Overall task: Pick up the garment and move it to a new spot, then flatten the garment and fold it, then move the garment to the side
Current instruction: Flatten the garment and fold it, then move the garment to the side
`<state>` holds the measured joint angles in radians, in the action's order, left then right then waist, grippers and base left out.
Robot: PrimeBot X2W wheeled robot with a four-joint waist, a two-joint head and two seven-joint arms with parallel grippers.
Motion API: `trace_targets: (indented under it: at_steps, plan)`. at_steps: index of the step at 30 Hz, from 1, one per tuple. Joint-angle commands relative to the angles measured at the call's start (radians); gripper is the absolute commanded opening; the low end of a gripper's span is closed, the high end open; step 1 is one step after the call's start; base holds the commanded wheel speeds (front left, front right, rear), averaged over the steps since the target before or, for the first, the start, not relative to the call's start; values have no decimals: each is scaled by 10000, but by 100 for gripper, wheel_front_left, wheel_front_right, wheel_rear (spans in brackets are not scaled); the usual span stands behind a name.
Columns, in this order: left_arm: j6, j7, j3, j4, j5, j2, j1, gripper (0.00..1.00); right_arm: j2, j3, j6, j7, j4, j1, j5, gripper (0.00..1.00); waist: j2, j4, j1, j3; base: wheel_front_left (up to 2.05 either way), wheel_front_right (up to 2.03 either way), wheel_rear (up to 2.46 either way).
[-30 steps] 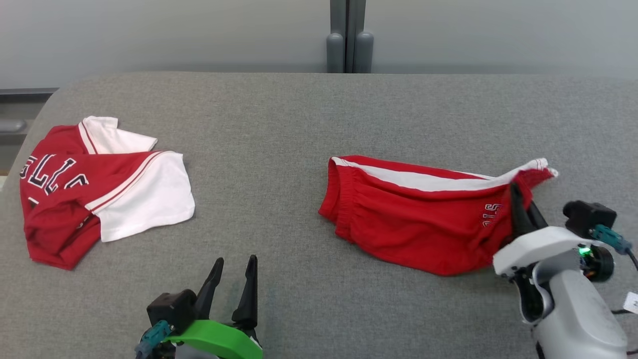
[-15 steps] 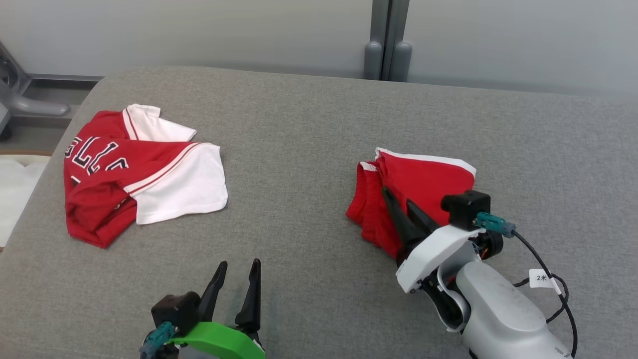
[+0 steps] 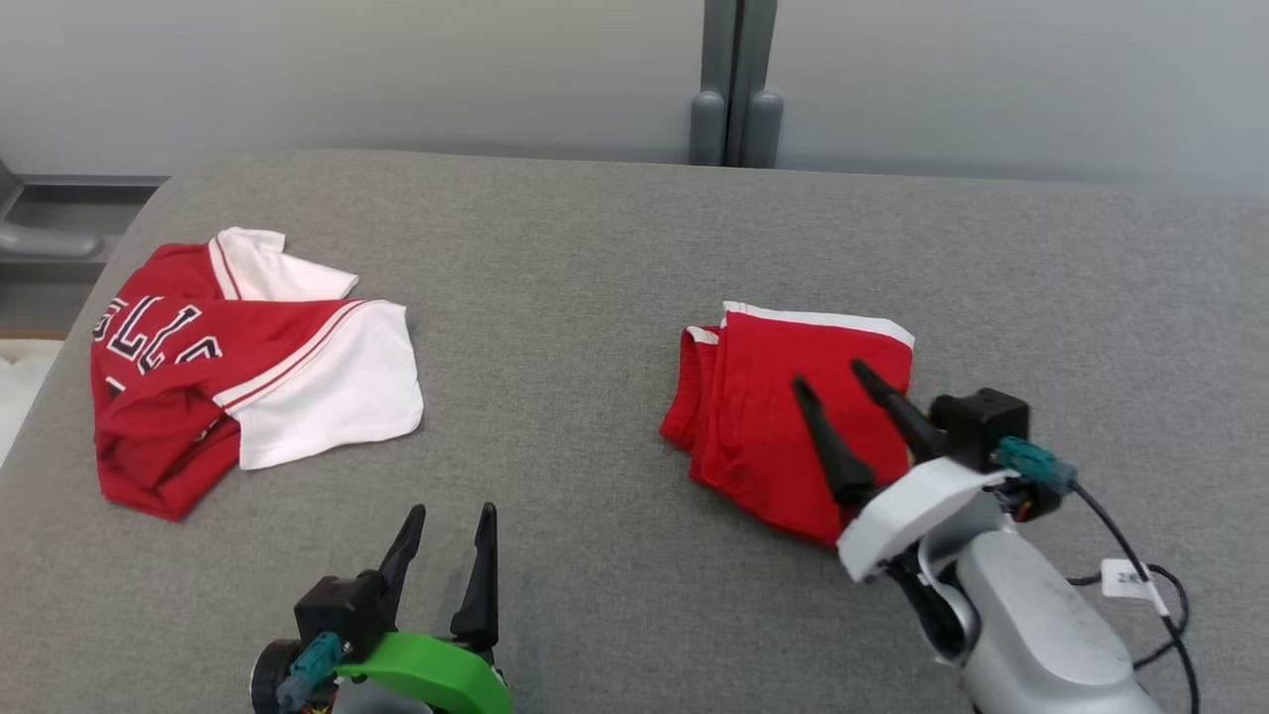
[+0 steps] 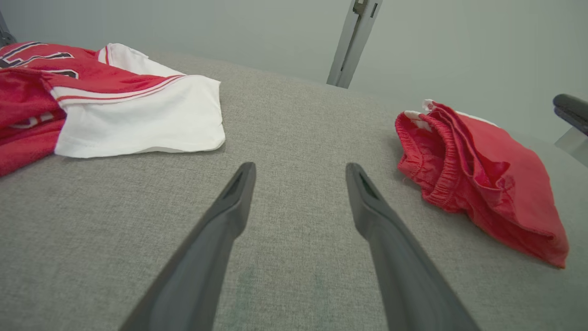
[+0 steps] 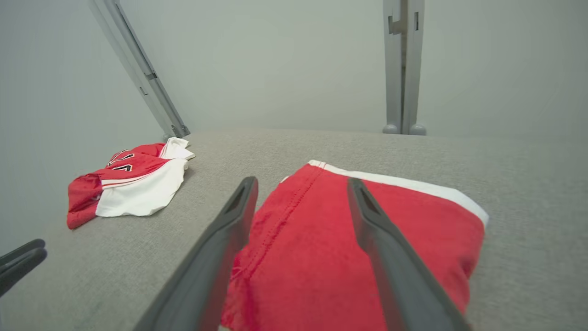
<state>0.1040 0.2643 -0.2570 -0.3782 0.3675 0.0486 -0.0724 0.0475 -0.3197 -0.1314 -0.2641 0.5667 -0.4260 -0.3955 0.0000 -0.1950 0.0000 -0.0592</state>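
The garment (image 3: 763, 416) is red with a white band along its far edge and lies folded in half on the grey table, right of centre. My right gripper (image 3: 828, 375) hovers just over its near right part, open, with nothing between the fingers. In the right wrist view the garment (image 5: 321, 239) spreads under the right gripper (image 5: 302, 181). My left gripper (image 3: 451, 510) stands open near the front edge, well left of the garment. The left wrist view has the left gripper (image 4: 299, 166) over bare cloth and the garment (image 4: 482, 170) at its right, elastic waistband facing it.
A red jersey (image 3: 169, 397) with black-and-white lettering and a white panel lies at the table's left end. The grey fabric table (image 3: 595, 248) stretches between the two. A grey post (image 3: 734, 99) stands behind the far edge. A tagged cable (image 3: 1130, 575) hangs by my right arm.
The right gripper carried the garment's right end leftward over the rest, folding it in half, then opened and let go. The head camera shifted. The left gripper stayed put.
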Motion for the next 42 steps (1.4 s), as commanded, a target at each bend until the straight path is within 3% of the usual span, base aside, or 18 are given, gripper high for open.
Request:
trace_targets:
  at_steps: [1, 7, 15, 27, 37, 42]
  plan:
    - [-109, 1, 102, 94, -374, 38, -130, 100, 71, 639, 15, -2, -112, 361, 531, 100, 0, 335, 0, 107, 0, 0, 0]
    - [-264, 0, 197, 249, -1664, 38, -39, 100, 53, 2752, 15, -2, -582, 1418, 2114, 100, 0, 852, 0, 236, 0, 0, 0]
    - [-628, 1, 146, 485, -2494, 38, 594, 100, 51, 3866, 15, -1, -588, 2750, 2696, 100, 0, 1324, 0, 489, 0, 0, 0]
    - [-966, 1, -333, 680, -2484, 39, 974, 100, 56, 3558, 15, -2, -383, 3050, 2244, 100, 0, 1389, 0, 402, 0, 0, 0]
    - [-949, 1, -773, 1043, -2296, 38, 55, 100, 59, 2618, 15, -2, -199, 1054, 1746, 100, 0, 629, 0, -667, 0, 0, 0]
    - [-1002, 1, -1001, 1014, -2126, 38, -274, 100, 60, 2672, 15, -1, 351, 4, 1959, 100, 0, 146, 0, -1178, 0, 0, 0]
